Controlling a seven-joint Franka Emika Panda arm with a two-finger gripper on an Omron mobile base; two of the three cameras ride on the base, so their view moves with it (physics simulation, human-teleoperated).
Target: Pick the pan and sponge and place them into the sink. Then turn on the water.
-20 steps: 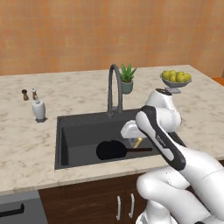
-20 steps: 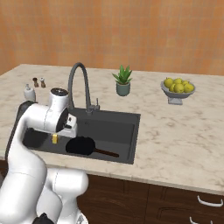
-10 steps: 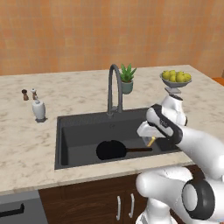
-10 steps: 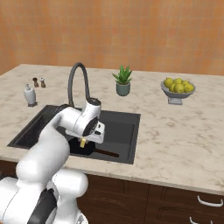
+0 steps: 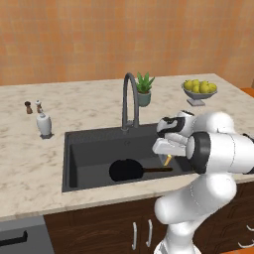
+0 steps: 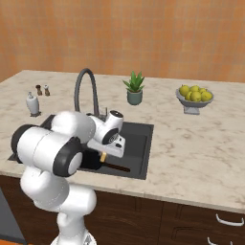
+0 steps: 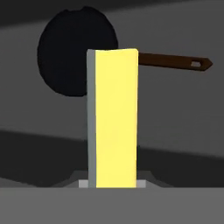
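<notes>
The black pan [image 5: 126, 170] lies flat on the floor of the dark sink [image 5: 79, 149], its thin handle [image 5: 158, 169] pointing right. My gripper [image 5: 166, 156] hangs over the sink's right part, just above the handle's end, shut on the sponge [image 5: 167, 159]. In the right base view the sponge [image 6: 103, 156] shows yellow under the hand, above the pan handle [image 6: 117, 167] and inside the sink [image 6: 141, 143]. In the hand view the sponge [image 7: 113, 118] stands on end between the jaws, yellow face with a grey edge, in front of the pan [image 7: 65, 57] and its handle [image 7: 175, 62].
The arched dark faucet [image 5: 128, 99] rises behind the sink with no stream showing. A potted plant [image 5: 144, 89] and a bowl of lemons [image 5: 199, 89] stand at the back right. A white bottle [image 5: 44, 124] and two small shakers [image 5: 32, 106] stand at the left.
The arm has swung to the right across the sink with the sponge still in the gripper, and its elbow has folded in closer to the counter's front. The pan has not moved.
</notes>
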